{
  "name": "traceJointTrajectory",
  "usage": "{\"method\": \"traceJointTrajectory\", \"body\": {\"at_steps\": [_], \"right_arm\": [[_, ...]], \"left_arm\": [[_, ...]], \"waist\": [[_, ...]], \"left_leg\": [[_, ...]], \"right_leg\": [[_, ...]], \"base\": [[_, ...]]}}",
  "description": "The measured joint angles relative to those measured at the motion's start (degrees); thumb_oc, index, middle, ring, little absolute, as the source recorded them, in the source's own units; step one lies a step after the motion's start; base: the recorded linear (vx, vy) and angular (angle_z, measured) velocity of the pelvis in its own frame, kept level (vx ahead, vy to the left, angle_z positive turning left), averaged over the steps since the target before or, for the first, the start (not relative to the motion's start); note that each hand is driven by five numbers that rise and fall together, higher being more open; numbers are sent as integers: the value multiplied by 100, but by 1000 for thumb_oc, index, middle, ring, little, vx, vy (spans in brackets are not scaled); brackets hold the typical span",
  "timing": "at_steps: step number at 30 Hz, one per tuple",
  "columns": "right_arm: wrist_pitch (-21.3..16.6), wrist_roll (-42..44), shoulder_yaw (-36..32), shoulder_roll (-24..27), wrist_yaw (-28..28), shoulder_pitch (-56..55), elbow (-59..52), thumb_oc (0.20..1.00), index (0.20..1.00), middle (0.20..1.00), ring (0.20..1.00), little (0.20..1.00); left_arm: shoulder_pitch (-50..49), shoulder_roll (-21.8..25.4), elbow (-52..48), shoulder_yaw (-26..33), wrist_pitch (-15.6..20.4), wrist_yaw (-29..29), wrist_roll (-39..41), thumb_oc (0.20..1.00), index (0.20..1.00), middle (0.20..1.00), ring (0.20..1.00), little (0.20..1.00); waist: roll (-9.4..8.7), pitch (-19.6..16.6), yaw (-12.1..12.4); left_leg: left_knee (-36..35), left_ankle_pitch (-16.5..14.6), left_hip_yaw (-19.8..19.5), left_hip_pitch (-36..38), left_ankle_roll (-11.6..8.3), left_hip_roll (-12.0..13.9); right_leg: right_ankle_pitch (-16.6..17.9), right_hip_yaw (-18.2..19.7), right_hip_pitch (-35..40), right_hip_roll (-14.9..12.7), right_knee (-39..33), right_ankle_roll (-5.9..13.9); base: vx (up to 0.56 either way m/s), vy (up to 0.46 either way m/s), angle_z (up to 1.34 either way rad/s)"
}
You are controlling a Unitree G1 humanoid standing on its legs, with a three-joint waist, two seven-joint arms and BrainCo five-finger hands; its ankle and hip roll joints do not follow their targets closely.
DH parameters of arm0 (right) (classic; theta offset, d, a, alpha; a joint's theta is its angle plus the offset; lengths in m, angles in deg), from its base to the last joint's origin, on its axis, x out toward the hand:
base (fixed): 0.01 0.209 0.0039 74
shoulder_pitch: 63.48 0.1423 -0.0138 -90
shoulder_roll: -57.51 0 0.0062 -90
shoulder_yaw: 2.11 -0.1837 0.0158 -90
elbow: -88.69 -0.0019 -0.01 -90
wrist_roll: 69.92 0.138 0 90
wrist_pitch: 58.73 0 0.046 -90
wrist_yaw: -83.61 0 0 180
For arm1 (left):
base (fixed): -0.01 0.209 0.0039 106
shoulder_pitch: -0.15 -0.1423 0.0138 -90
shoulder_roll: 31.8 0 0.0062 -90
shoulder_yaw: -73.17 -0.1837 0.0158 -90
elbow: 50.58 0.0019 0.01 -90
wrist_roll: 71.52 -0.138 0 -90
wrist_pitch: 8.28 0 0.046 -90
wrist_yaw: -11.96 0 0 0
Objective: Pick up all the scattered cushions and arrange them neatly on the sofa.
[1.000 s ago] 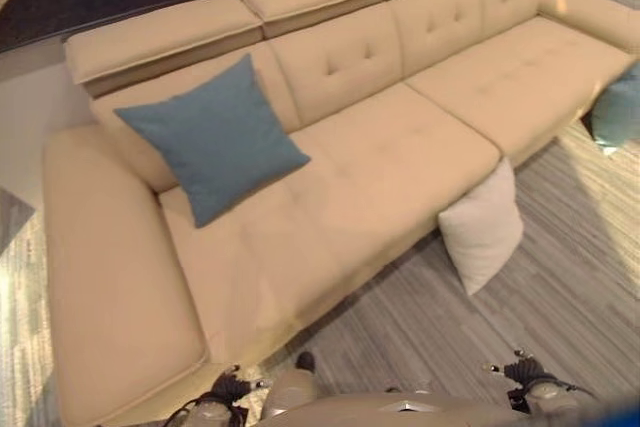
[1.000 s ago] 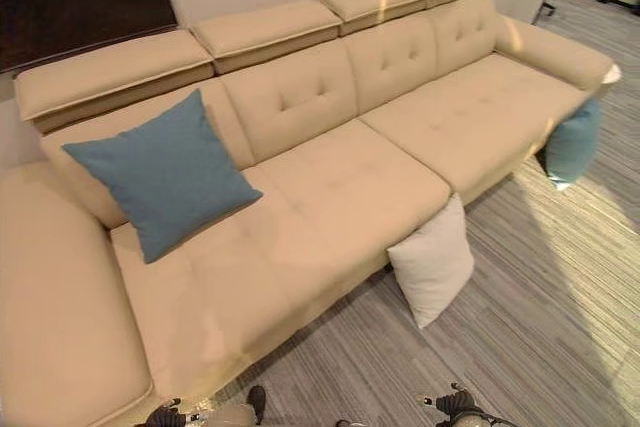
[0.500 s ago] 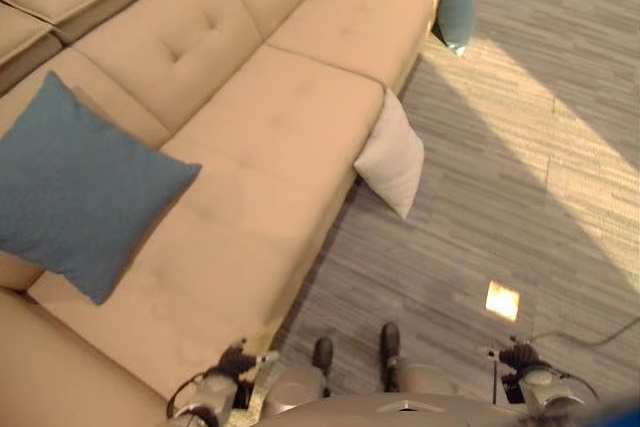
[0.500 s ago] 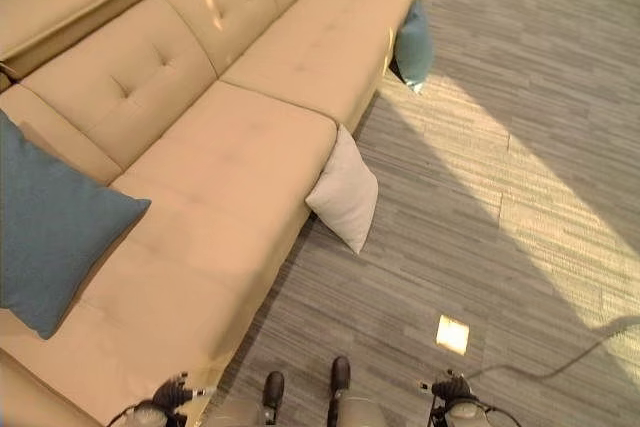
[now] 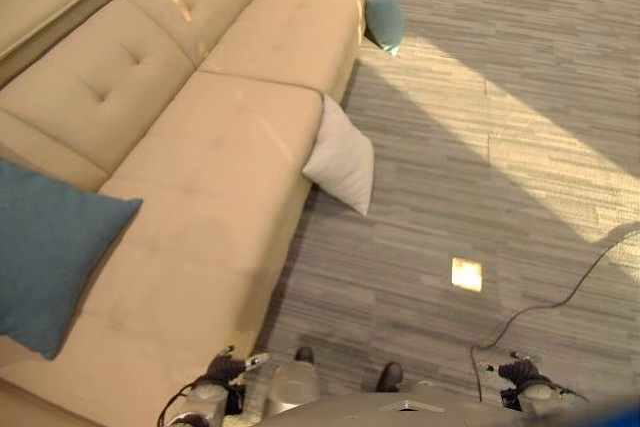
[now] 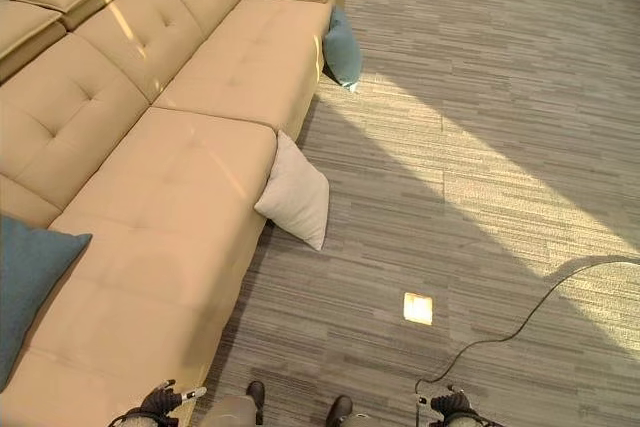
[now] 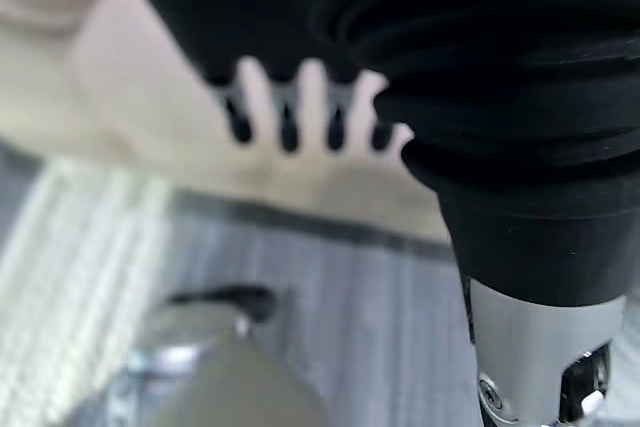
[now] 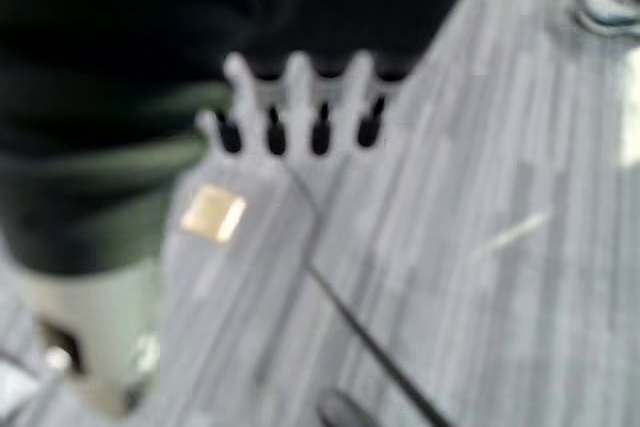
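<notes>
Sofa [image 5: 200, 147] carried one blue cushion [image 5: 45, 252]; a white cushion [image 5: 342, 159] and a teal cushion [image 5: 383, 12] leaned against its front on the floor [image 5: 500, 147]. Left hand [image 7: 300, 97] showed straight, empty fingers [image 7: 285, 122]. Right hand [image 8: 295, 102] likewise hung open, holding nothing.

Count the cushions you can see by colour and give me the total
Blue cushions: 2, one on the sofa seat, one on the floor against the sofa's far end
White cushions: 1, on the floor leaning against the sofa front
Total: 3
</notes>
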Motion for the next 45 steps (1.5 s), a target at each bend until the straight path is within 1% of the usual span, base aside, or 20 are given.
{"method": "traceJointTrajectory", "body": {"at_steps": [1,4,6,9,12,13,16,18,19,21,24,27,31,34,36,38,39,41,43,45], "right_arm": [[-1,17,9,18,18,0,0,1000,1000,1000,1000,1000],[-1,22,13,21,28,45,12,1000,1000,1000,1000,1000],[8,21,28,11,64,86,23,1000,1000,1000,1000,1000],[9,21,21,-6,96,316,135,1000,1000,1000,1000,1000],[6,14,21,-36,104,186,199,1000,1000,1000,1000,1000],[19,9,24,-65,111,67,270,1000,1000,1000,1000,1000],[51,-30,27,-161,73,37,284,1000,1000,1000,1000,1000],[76,-42,74,-167,42,14,161,1000,1000,1000,1000,1000],[71,-42,98,-199,31,15,113,1000,1000,1000,1000,1000],[70,-53,267,-236,-5,45,-28,1000,1000,1000,1000,1000],[61,-93,390,-220,-28,82,-297,1000,1000,1000,1000,1000],[68,-93,464,-221,-31,108,-371,1000,1000,1000,1000,1000],[92,-97,464,-222,-32,2,-325,1000,1000,1000,1000,1000],[82,-107,446,-165,-31,-161,-323,1000,1000,1000,1000,1000],[78,-129,443,-144,-37,-1,-327,1000,1000,1000,1000,1000],[46,-140,396,-147,-24,81,-407,1000,1000,1000,1000,1000],[-6,-127,343,-159,-16,17,-524,1000,1000,1000,1000,1000],[-53,-76,407,-146,-3,59,-587,1000,1000,1000,1000,1000],[-58,-25,408,-166,21,69,-595,1000,1000,1000,1000,1000],[-67,20,381,-154,35,53,-658,1000,1000,1000,1000,1000]], "left_arm": [[77,-12,-40,-159,8,2,8,1000,1000,1000,1000,1000],[64,-56,-141,-234,9,-9,9,1000,1000,1000,1000,1000],[36,-36,-148,-230,1,-7,11,1000,1000,1000,1000,1000],[-104,-46,-52,-125,-13,-9,76,1000,1000,1000,1000,1000],[-131,-47,18,35,-13,-5,234,1000,1000,1000,1000,1000],[-185,-31,16,34,-7,-8,233,1000,1000,1000,1000,1000],[-153,-19,-31,-10,-19,-17,230,1000,1000,1000,1000,1000],[33,83,-117,-90,-11,-13,226,1000,1000,1000,1000,1000],[58,167,-165,-185,-2,-6,226,1000,1000,1000,1000,1000],[190,231,-220,-204,13,-2,224,1000,1000,1000,1000,1000],[239,193,-205,-188,2,-6,227,1000,1000,1000,1000,1000],[190,186,-130,-157,3,-3,225,1000,1000,1000,1000,1000],[196,18,148,-185,8,-7,222,1000,1000,1000,1000,1000],[82,-74,139,-239,5,-18,209,1000,1000,1000,1000,1000],[28,-123,148,-223,5,-13,207,1000,1000,1000,1000,1000],[91,-136,146,-246,4,-8,214,1000,1000,1000,1000,1000],[249,-147,130,-290,7,-18,216,1000,1000,1000,1000,1000],[282,-140,26,-335,5,-11,227,1000,1000,1000,1000,1000],[414,-91,-140,-342,20,-10,237,1000,1000,1000,1000,1000],[519,-103,-224,-428,15,-18,235,1000,1000,1000,1000,1000]], "waist": [[-48,57,-5],[-73,84,135],[37,116,193],[167,138,385],[108,85,360],[40,-29,320],[-45,-26,340],[-125,-33,261],[-181,-31,181],[-179,-26,180],[-38,36,39],[-110,59,-27],[-128,45,-371],[-133,-73,-449],[-1,-123,-410],[-70,-107,-413],[-218,-58,-434],[-297,-19,-300],[-481,82,-252],[-519,119,-378]], "left_leg": [[421,-75,-304,-305,-114,-87],[-298,-107,-540,-353,-94,-475],[-1065,53,-557,-540,-100,-829],[-1659,560,-460,-803,-45,-895],[-1514,681,-459,-786,109,-901],[-1511,764,-485,-657,537,-955],[-1626,482,-238,-175,887,-952],[-1591,155,-368,218,1061,-1070],[-1579,107,-398,302,1075,-1126],[-1562,-141,-525,584,1243,-1158],[-1543,-365,-679,936,1167,-1079],[-1524,-601,-827,1123,948,-1093],[-1527,-930,-1548,1529,801,-1031],[-1481,-1222,-1904,1785,635,-925],[-1247,-1248,-1851,1693,548,-665],[-739,-1205,-1783,1451,327,-640],[222,-1248,-1737,1020,144,-686],[815,-1200,-1571,733,122,-581],[1189,-1198,-1119,285,69,-445],[647,-1225,-459,-6,99,-309]], "right_leg": [[110,25,100,44,-158,-156],[232,94,307,92,-598,-119],[276,179,612,339,-1099,-201],[316,606,935,681,-1514,-230],[81,802,1325,683,-1469,-59],[-168,901,1426,607,-1344,112],[-433,892,986,309,273,710],[-369,975,88,-68,2600,1108],[-372,1013,-114,-179,3106,1125],[-427,858,-609,-480,3543,1046],[-423,759,-1058,-510,2156,938],[249,1019,-1451,-338,843,895],[1258,1365,-1440,-101,-519,957],[1684,1349,-1240,-33,-469,515],[1479,1121,-1121,166,-393,310],[1426,980,-978,200,-461,112],[1386,705,-761,189,-635,-45],[1223,563,-613,292,-690,-210],[1094,219,-521,317,-832,-340],[1098,-210,-401,275,-1084,-213]], "base": [[138,-66,5],[225,-36,-9],[294,4,-10],[377,104,-87],[385,151,-51],[411,199,-48],[216,129,-46],[259,146,-8],[307,87,31],[368,10,18],[356,-56,33],[319,-92,39],[343,-160,94],[253,-188,80],[130,-165,38],[82,-203,60],[49,-164,75],[27,-106,55],[107,-43,72],[126,22,132]]}}
